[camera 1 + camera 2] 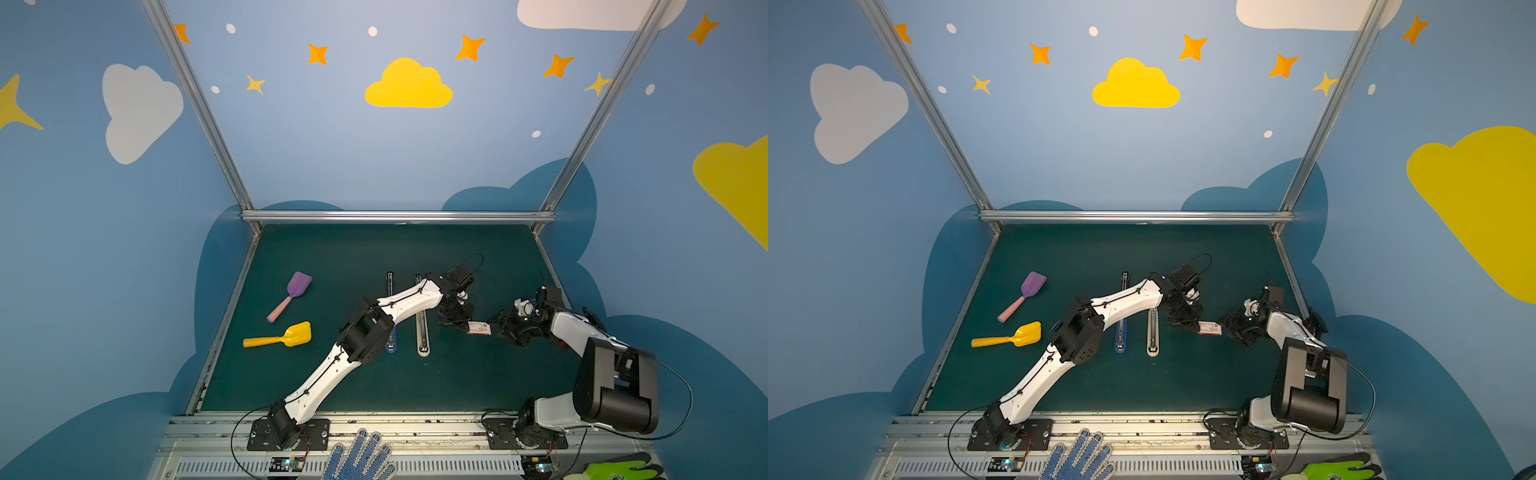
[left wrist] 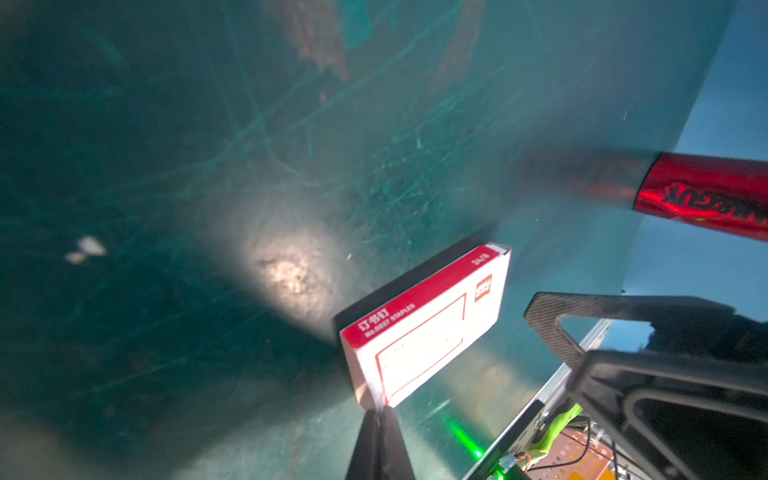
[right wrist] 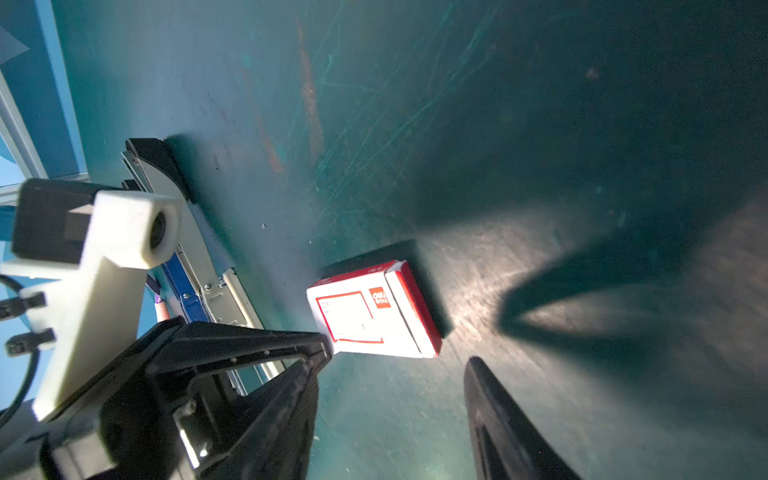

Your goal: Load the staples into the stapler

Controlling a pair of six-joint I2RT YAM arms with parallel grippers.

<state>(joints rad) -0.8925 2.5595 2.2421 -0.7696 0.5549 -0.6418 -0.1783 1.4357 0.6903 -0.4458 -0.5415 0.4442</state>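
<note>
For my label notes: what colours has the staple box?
Staple box: white with red band, clearest in left wrist view.

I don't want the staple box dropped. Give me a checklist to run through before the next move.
1. Left gripper shut on one end of the staple box: ok.
2. Pinch deep enough to carry the box: cannot tell; only the fingertips meet its edge.
3. Right gripper open, not gripping the box: ok.
4. Box opened, staples exposed: not ok; the end toward the right gripper looks closed.
5. Blue stapler and silver stapler lie unfolded on the mat: ok.
</note>
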